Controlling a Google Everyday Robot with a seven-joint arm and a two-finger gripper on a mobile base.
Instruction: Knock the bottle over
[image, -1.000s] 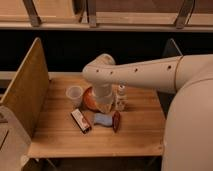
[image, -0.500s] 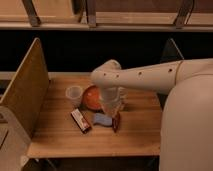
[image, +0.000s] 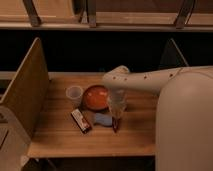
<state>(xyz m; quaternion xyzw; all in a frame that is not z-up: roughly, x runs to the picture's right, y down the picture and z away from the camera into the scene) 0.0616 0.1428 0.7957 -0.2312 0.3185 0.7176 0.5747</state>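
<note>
Change: the arm swings in from above the bowl and the claw (image: 117, 106) drops toward the tabletop (image: 55, 135). It sits just right of the orange bowl (image: 95, 97), above the spot where the bottle stood upright a second ago. The bottle is now masked by the claw; upright or tipped, cannot tell. Claw apart or together: cannot tell. Judgement: contact on or imminent, knock not confirmed. The cup (image: 74, 93), snack bar (image: 80, 120), blue packet (image: 103, 119) and dark red item (image: 116, 124) are unmoved. Writing: pale print on the snack bar, unreadable; no brand legible.
</note>
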